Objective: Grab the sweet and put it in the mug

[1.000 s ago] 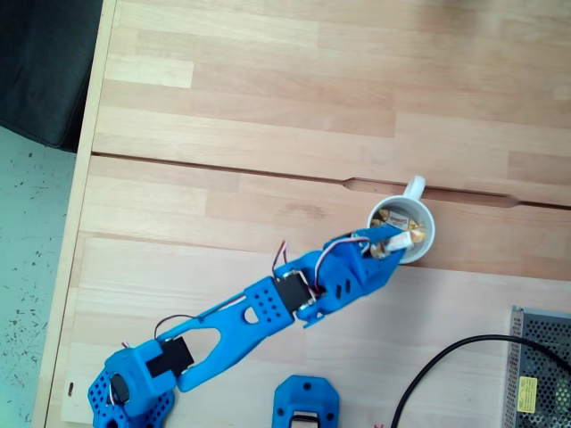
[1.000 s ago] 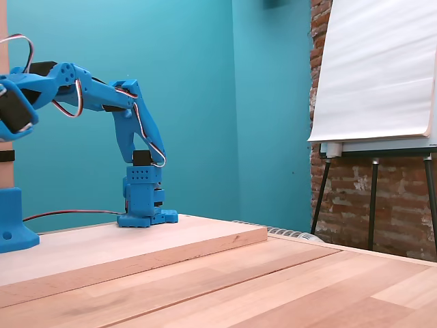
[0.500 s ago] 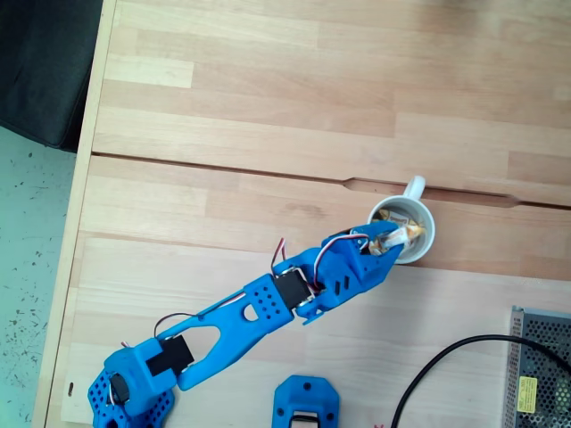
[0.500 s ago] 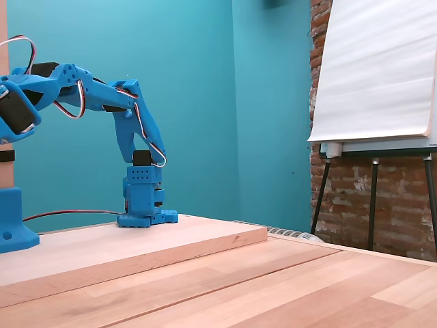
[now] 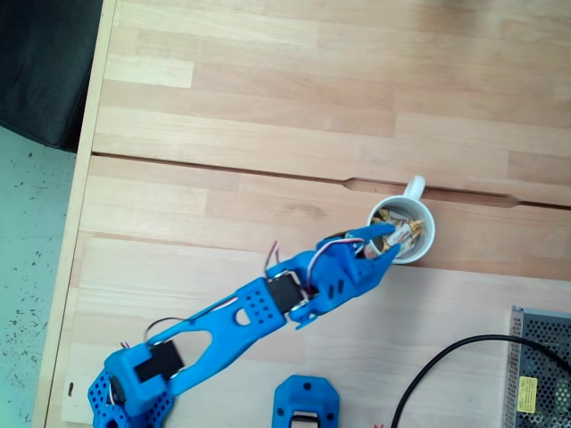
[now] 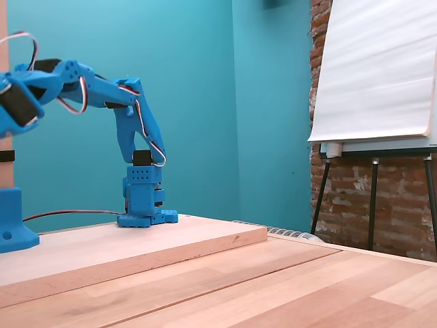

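Note:
In the fixed view from above, the white mug (image 5: 425,241) stands on the wooden table at centre right, its loop handle (image 5: 415,185) pointing to the far side. My blue gripper (image 5: 395,240) reaches over the mug's near-left rim, with its tips above the opening. A sweet (image 5: 412,231) with yellow-orange ends shows just past the tips inside the mug's outline, and more wrappers (image 5: 387,216) lie in the mug. Whether the fingers still pinch the sweet is too small to tell. In the fixed view from the side, the arm (image 6: 109,96) stretches left from its base (image 6: 143,205).
A black cable (image 5: 446,366) and a metal mesh box (image 5: 541,374) sit at the lower right. A second blue base (image 5: 306,406) is at the bottom edge. The table's left edge (image 5: 76,223) drops to the floor. A flip-chart easel (image 6: 375,68) stands before a brick wall.
The gripper tips drew back slightly toward the mug's near rim. The sweet now sits a bit higher and further inside the mug's outline. In the side view, the arm's left end rose a little.

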Motion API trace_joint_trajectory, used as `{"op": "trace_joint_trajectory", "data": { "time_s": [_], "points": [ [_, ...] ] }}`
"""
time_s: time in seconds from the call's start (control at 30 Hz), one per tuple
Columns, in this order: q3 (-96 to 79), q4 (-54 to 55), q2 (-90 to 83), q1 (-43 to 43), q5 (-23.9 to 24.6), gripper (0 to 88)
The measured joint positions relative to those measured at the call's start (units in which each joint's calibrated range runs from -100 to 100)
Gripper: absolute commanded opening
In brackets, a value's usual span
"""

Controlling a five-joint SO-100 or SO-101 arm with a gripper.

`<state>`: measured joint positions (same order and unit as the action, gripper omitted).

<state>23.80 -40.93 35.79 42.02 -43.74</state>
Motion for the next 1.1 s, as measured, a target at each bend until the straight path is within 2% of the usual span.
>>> {"op": "trace_joint_trajectory", "data": {
  "time_s": [0.17, 0.4, 0.83, 0.97, 1.1],
  "points": [
    [-13.54, 0.00, -16.08, -2.88, 2.78, 3.2],
    [-42.04, 0.00, -43.42, -14.11, 5.37, 3.2],
    [-109.82, 0.24, -100.64, -34.05, 2.20, 3.2],
    [-121.20, 0.24, -112.72, -38.18, 2.25, 3.2],
    [-122.90, 0.00, -115.71, -43.28, 2.34, 3.2]
  ]
}}
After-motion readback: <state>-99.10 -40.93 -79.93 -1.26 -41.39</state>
